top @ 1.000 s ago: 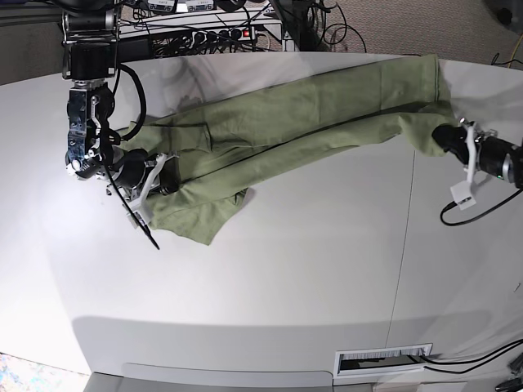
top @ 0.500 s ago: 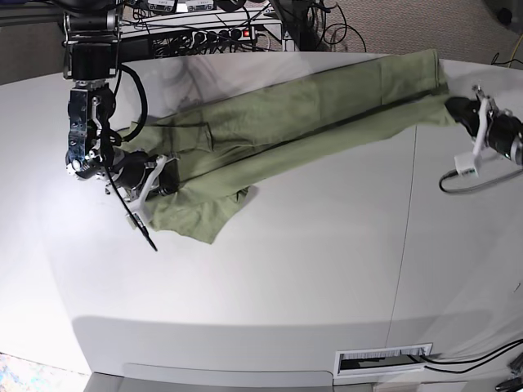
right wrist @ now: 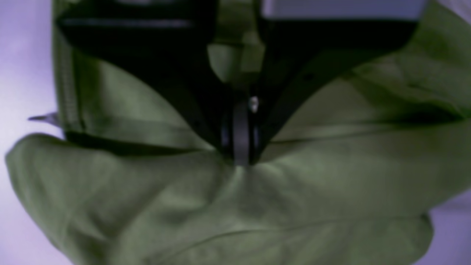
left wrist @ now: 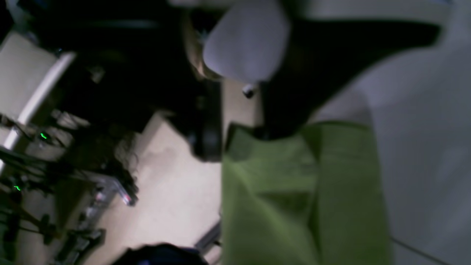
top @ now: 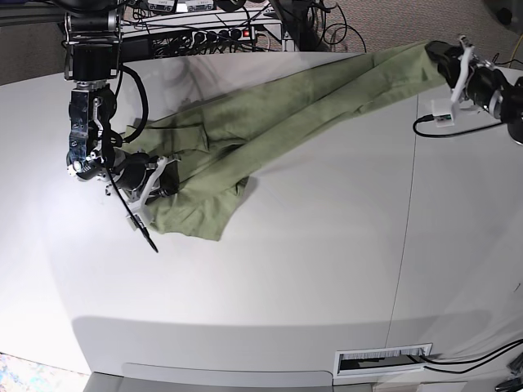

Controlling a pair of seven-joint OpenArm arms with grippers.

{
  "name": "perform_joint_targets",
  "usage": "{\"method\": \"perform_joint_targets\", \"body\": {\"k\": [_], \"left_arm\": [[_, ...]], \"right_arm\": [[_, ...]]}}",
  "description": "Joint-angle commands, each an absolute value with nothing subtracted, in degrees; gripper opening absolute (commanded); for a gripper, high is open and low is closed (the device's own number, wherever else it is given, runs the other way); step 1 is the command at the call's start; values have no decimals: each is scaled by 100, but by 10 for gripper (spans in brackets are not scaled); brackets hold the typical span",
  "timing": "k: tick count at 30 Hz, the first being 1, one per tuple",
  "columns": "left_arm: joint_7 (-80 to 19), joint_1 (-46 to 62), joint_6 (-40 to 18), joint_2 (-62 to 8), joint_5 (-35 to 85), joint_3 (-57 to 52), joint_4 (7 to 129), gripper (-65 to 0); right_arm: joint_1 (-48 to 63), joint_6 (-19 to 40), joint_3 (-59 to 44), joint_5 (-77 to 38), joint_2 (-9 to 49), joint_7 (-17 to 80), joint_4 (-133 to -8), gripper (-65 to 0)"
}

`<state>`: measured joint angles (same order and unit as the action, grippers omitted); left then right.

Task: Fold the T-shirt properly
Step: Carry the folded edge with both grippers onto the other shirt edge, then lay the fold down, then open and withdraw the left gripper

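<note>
The T-shirt (top: 270, 122) lay stretched in a long band across the desk (top: 286, 278), strung between the two claws. The right claw (top: 155, 181) was clamped on the bunched end beneath it, seemingly to anchor the cloth. At the far corner the left claw (top: 437, 55) met the other end, fabric just below it; whether it gripped, I couldn't tell.
</note>
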<state>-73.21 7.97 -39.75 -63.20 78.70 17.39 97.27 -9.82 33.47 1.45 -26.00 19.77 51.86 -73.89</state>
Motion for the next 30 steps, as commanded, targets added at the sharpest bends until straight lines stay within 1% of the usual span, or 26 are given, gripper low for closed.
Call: {"method": "perform_joint_targets", "body": {"k": [1, 3, 5, 8, 12, 17, 24, 27, 30], "left_arm": [[-7087, 740, -4000, -6392, 7673, 1669, 9771, -433], [-6484, 744, -4000, -6241, 7054, 1669, 9771, -430], [-6130, 744, -4000, -6055, 6508, 1669, 9771, -430], [-5927, 744, -4000, -5857, 6034, 1669, 9771, -430], [-5717, 744, -4000, -5756, 5881, 1669, 9767, -430], [-4899, 744, -4000, -5631, 4574, 1669, 9699, -430], [-4169, 663, -4000, -5439, 3413, 1669, 9266, -430], [-3988, 445, -3951, -5349, 3122, 1669, 8952, -430], [-3935, 183, -3948, -5332, 3129, 1669, 8611, -430]], "right_arm": [[-952, 3212, 156, -2161, 2032, 5708, -7338, -650], [-952, 3212, 156, -2161, 2032, 5730, -7338, -650], [-952, 3212, 156, -2161, 2032, 5765, -7338, -650], [-952, 3214, 156, -2158, 2034, 5843, -7338, -650], [-954, 3214, 156, -2156, 2034, 5837, -7338, -650], [-954, 3212, 154, -2156, 2034, 5837, -7338, -650], [-967, 3208, 141, -2156, 2051, 5815, -7338, -650], [-1002, 3208, 139, -2110, 2071, 5835, -7338, -650], [-1033, 3201, 128, -2093, 2088, 5859, -7338, -650]]}}
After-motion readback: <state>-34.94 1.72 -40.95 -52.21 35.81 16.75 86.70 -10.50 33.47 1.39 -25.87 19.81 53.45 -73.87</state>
